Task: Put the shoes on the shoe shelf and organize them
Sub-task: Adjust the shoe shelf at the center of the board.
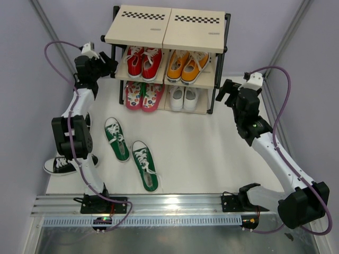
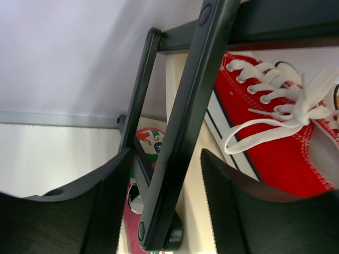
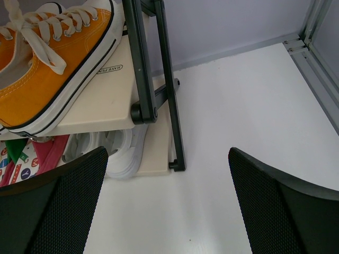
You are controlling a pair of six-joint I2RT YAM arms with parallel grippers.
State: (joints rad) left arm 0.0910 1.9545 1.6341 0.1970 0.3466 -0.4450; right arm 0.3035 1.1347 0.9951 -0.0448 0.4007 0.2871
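Sneakers, green with white laces, lie off the shelf; left hand spread around its post, right hand spread.

Red lace-up sneakers, a pr w/ white laces + white soles, sit at 12 o'clock in the top view, toes to 12 o'clock. Orange lace-up sneakers are just beside them at their 3 o'clock, same way round. Left wrist view: one red sneaker at 3 o'clock, lace ends loose. Right wrist view: one orange sneaker at 10 o'clock, black stripe on its sole. White tabletop below; aluminium rail at 6 o'clock; grey walls around.
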